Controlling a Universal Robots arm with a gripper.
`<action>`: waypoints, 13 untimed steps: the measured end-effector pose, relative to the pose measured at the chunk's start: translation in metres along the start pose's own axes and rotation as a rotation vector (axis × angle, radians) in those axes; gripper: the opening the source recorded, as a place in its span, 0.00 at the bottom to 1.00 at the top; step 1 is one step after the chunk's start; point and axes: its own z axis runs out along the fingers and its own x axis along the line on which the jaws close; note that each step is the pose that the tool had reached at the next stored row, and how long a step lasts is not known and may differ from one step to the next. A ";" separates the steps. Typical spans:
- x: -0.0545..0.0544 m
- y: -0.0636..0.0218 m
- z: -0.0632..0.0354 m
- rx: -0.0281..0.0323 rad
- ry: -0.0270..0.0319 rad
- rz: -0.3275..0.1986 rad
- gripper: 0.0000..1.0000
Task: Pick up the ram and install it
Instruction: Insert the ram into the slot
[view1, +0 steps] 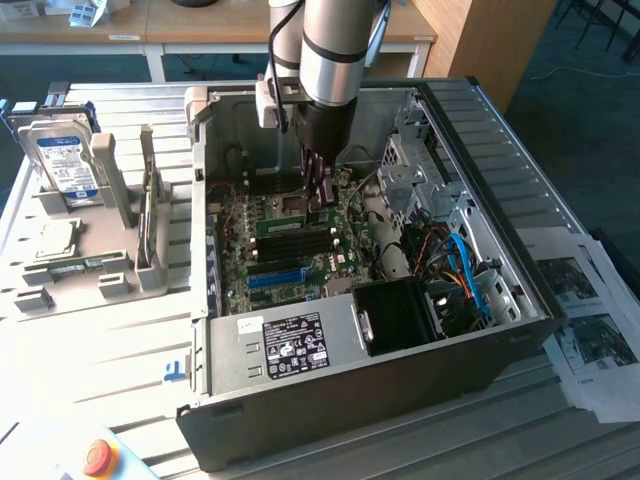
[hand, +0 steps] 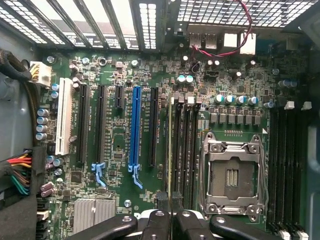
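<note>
Inside the open computer case (view1: 520, 200), my gripper (view1: 320, 200) reaches down onto the large green motherboard (view1: 240, 250). In the wrist view its dark fingers (hand: 162, 200) stand close together at the near end of the memory slots. Between them runs the ram (hand: 170, 145), edge-on as a thin pale green line along the slot next to the black empty slots (hand: 186, 150). In the exterior view the ram (view1: 290, 224) is a light green strip just below the fingers. The gripper (hand: 170, 200) is shut on the ram. How deep it sits in the slot I cannot tell.
A silver processor socket (hand: 230, 175) lies beside the slots, a blue card slot (hand: 134, 125) on the other side. Blue cables (view1: 465, 265) and a silver power supply (view1: 300, 340) fill the case's near side. A grey fixture (view1: 120, 280) at the exterior view's left holds a hard drive (view1: 65, 160).
</note>
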 end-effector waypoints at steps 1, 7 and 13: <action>0.000 0.0000 0.0001 0.0001 -0.0001 0.000 0.12; 0.000 0.0000 0.0004 0.0003 -0.0007 0.021 0.12; 0.000 0.0000 0.0008 0.0004 -0.0011 0.023 0.12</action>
